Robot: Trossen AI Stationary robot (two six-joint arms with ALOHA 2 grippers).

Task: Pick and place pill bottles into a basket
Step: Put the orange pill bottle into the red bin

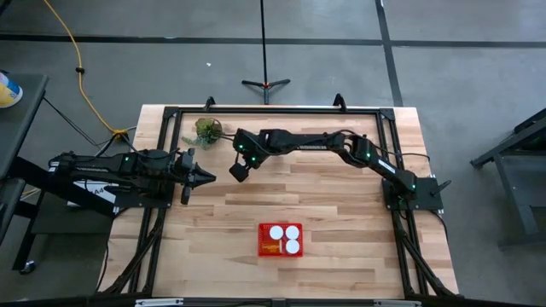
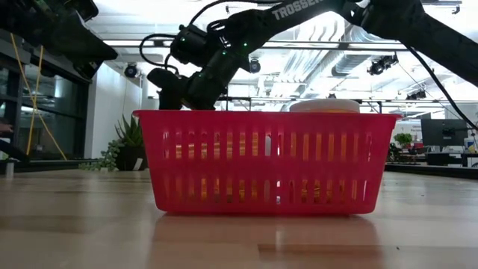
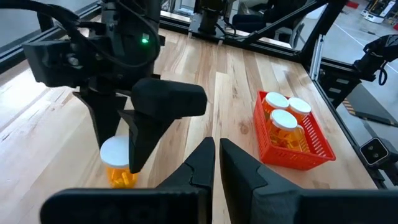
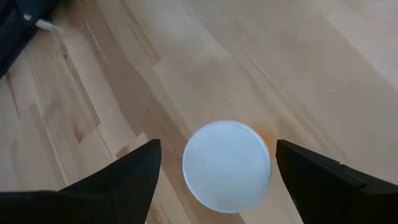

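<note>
Table (image 1: 341, 196) first: pale wood planks, with both arms reaching in over its far half and the red basket (image 1: 281, 253) sitting alone near the front edge, about midway across. Inside the basket three pill bottles (image 1: 284, 239) stand upright, white caps showing side by side from above, and a fourth lies on its side, so that part of the job looks done. The right arm stretches from its base at the right across the far side of the table, and the right gripper (image 1: 239, 170) hangs over a fifth bottle (image 4: 227, 165) standing on the wood left of centre, well apart from the basket; its fingers are spread wide to either side of the white cap and touch nothing yet. The left gripper (image 1: 205, 176) waits just to the left of that spot, fingers pressed together and empty. A small green plant (image 1: 206, 130) sits at the far left corner. By my judgement the task is about half through: four bottles in, one about to be grasped, lifted and carried to the basket. No further bottles show on the table.
</note>
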